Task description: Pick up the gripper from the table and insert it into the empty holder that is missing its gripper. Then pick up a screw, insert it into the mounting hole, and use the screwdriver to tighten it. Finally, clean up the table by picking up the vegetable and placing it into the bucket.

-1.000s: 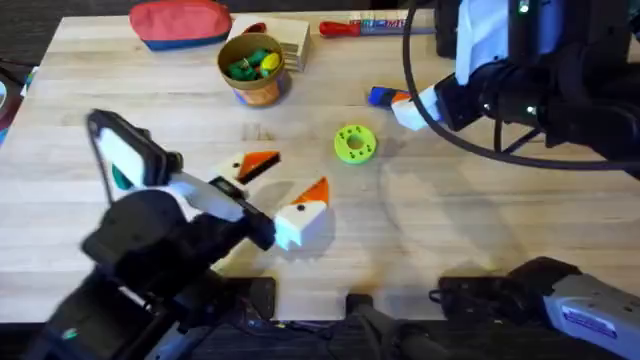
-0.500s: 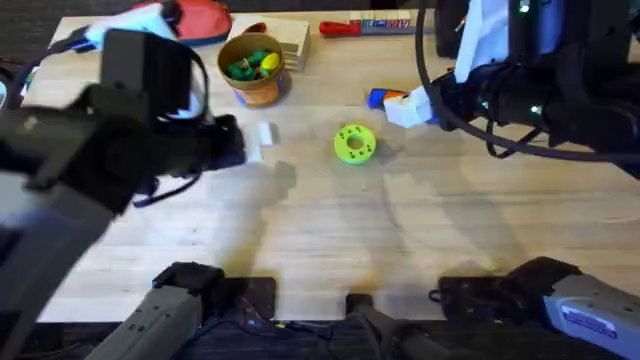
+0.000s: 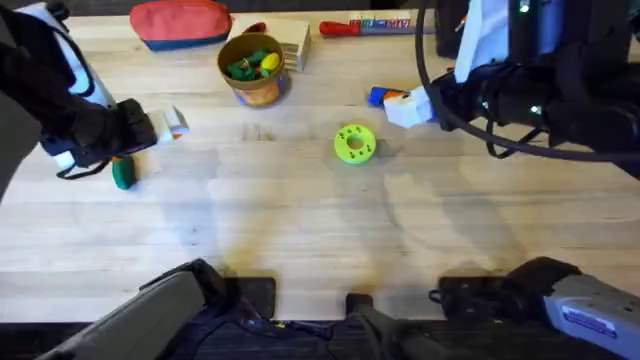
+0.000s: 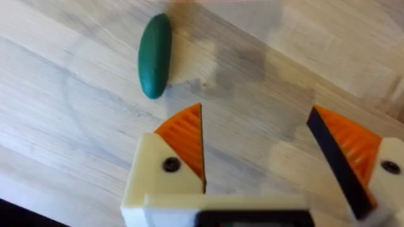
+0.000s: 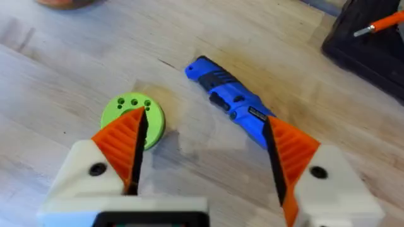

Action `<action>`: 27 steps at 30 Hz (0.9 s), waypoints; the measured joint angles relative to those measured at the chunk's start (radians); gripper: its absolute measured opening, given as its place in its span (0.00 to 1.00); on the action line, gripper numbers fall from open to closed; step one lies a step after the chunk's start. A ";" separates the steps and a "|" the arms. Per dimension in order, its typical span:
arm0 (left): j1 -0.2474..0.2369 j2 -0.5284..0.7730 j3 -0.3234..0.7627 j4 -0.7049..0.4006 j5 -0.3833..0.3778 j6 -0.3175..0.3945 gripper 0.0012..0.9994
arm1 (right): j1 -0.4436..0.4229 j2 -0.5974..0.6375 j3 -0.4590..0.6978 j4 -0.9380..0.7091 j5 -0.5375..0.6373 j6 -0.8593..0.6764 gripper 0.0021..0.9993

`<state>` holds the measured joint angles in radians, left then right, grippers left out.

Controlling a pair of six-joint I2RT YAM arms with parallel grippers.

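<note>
Left fingers (image 4: 255, 157): spread, above the vegetable (image 4: 154, 55) near the worktop's (image 3: 300, 220) left edge.
Right fingers (image 5: 205, 157): spread, over the screwdriver (image 5: 230, 101).

Bright, even light on the table (image 3: 330, 230), soft shadows (near arms blurred, wrist foregrounds unfocused).

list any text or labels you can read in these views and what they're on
Nothing reads clearly.
Red-handled tool: print on its pale shaft, too blurred to read.
Screwdriver: small label on the blue barrel, too small to read.
Right arm's base: a sticker, illegible.
</note>
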<state>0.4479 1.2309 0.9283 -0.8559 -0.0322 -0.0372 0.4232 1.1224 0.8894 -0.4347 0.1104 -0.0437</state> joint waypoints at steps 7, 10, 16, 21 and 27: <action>0.068 0.046 0.000 0.129 -0.010 0.183 0.99 | 0.000 0.034 0.000 0.009 0.000 0.000 0.99; 0.098 0.076 0.000 0.142 -0.013 0.227 0.99 | 0.000 0.064 0.000 0.009 0.000 0.000 0.99; 0.174 0.155 0.000 0.142 -0.015 0.270 0.99 | 0.000 0.082 0.000 0.009 0.000 0.000 0.99; 0.233 0.215 0.000 0.170 -0.017 0.291 0.99 | 0.000 0.082 0.000 0.009 0.000 0.000 0.99; 0.286 0.285 0.000 0.217 -0.017 0.314 0.99 | 0.000 0.082 0.000 0.009 0.000 0.000 0.99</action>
<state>0.7335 1.5159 0.9286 -0.6390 -0.0490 0.2769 0.4232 1.2045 0.8894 -0.4255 0.1104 -0.0437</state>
